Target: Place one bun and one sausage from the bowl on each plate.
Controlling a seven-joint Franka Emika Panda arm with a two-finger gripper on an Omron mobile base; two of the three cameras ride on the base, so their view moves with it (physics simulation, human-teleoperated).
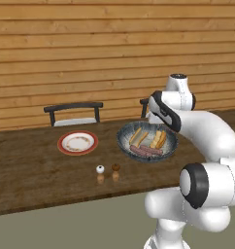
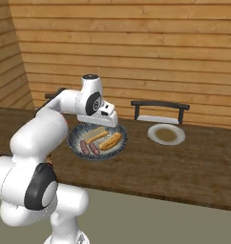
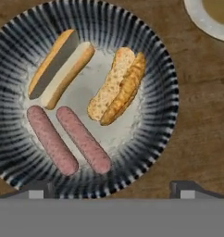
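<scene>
Buns and sausages all lie in the bowl (image 3: 81,99), which sits directly beneath the pincer (image 3: 111,189) on the wooden tabletop (image 1: 32,170). The pincer hangs above the bowl with its jaws spread wide and nothing between them; both dark tips frame the bowl's near rim in the hand view.

Inside the bowl are four things. One bun (image 3: 62,67), split with a dark gap down its middle, lies ahead of the pincer and toward its left tip, its long axis slanting. A second bun (image 3: 117,85), rougher and more golden, lies ahead near the bowl's centre, slanting the same way. Two sausages, one (image 3: 51,140) nearest the left tip and the other (image 3: 84,140) just beside it toward the centre, run side by side on the opposite slant.

Any grasp would likely call for the jaws to close across a piece's short width, so the wrist may need turning to suit the slant.

Neither plate holds food yet. The pale plate (image 2: 166,134) lies off beyond the right tip, near the bowl; the red-rimmed plate (image 1: 77,142) sits on the bowl's other side, further away.
</scene>
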